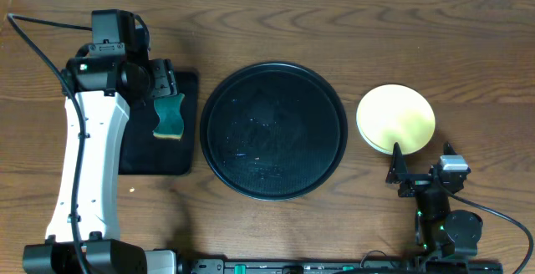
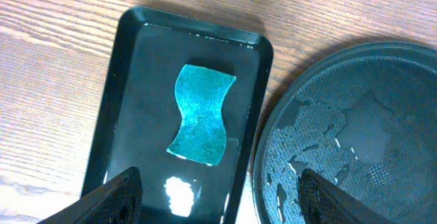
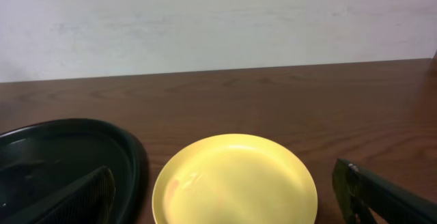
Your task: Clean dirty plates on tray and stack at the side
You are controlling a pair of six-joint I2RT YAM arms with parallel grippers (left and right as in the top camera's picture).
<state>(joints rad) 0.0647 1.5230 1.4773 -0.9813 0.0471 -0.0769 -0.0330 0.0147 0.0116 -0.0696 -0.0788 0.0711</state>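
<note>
Round tray (image 1: pixel 272 98) bare; yellow plate (image 1: pixel 395 117) beside it — 2 possibly hidden beneath. Spread, empty: left claw (image 2: pixel 218 191), right claw (image 3: pixel 229 194) — to be withdrawn without nudging plate.

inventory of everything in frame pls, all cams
round tray: 1, black, table centre, no plates on it
water: droplets, clear, on the round tray's floor
plate: 1 visible, pale yellow, on the table right of the round tray; can't tell if anything lies under it
rectangular tray: 1, black, left of the round tray, wet
sponge: 1, teal, lying in the rectangular tray
table: 1, brown wood, under everything
left claw: 1, black, open and empty, above the rectangular tray
right claw: 1, black, open and empty, by the plate's near edge
</note>
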